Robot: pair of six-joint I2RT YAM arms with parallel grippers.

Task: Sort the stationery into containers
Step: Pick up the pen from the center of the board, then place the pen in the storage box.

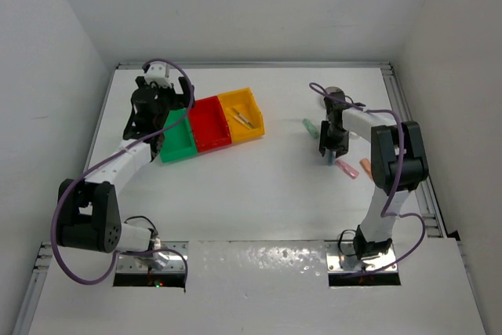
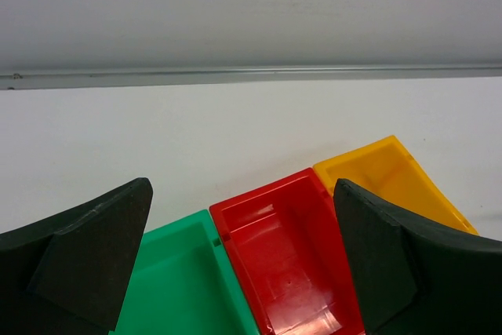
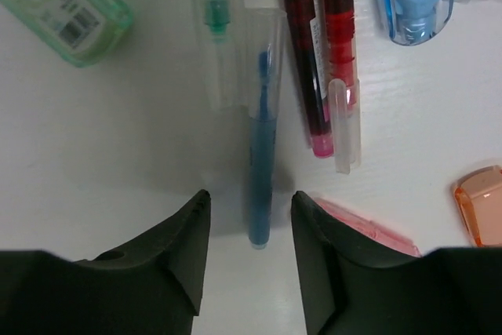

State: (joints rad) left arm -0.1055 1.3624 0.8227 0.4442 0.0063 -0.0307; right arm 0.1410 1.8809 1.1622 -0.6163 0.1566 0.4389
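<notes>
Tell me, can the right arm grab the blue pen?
Probably yes. The right pincer stands open with the blue pen between its fingers, nothing covering it, though the red pens lie close beside.

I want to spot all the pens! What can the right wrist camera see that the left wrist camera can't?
Only the right wrist view shows stationery: a blue pen, red pens, a pale-green stick, a pink stick. Only the left wrist view shows the green bin, red bin and yellow bin. Both show white table and an open black pincer: the right pincer astride the blue pen, the left pincer near the bins.
</notes>
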